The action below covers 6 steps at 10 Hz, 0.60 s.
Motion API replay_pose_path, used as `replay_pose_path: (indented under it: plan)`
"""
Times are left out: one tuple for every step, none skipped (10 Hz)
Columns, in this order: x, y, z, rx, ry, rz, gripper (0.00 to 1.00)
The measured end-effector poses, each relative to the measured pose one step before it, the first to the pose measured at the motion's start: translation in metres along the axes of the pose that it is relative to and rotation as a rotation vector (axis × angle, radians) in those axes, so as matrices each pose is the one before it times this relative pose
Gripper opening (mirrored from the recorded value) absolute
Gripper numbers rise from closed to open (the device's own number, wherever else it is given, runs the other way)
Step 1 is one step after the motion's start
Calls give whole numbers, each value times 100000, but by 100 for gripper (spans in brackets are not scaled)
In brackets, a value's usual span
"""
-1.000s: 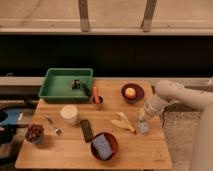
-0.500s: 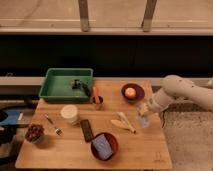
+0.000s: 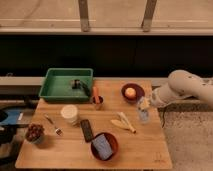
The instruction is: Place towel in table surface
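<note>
Green rectangular plastic tray (image 3: 65,96) rear left; red-brown round bowl (image 3: 124,91) holding orange fruit (image 3: 130,92); white cylindrical tub (image 3: 69,114) centre-left.

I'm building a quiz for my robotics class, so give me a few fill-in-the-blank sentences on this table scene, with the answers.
1. The tray at the back left is coloured ____.
2. The gripper, over the right side of the table surface, has its jaws shut on the ____.
3. The front bowl holds a bright ____ cloth.
Missing words: green; towel; blue.
</note>
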Motion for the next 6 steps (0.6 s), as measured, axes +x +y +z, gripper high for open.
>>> replay_pose_path:
  plan:
    - [-74,381,-487,-148,-1210,-1200,0]
    - [4,401,-376,-326,-1157,-1398,0]
    - [-77,358,-484,-14,-1234,-1392,0]
    - [-38,91,-203,49,-534,-489,0]
    - [-83,31,-201,107,-552,-292,0]
    - [56,-175,-6,441,-170,132,0]
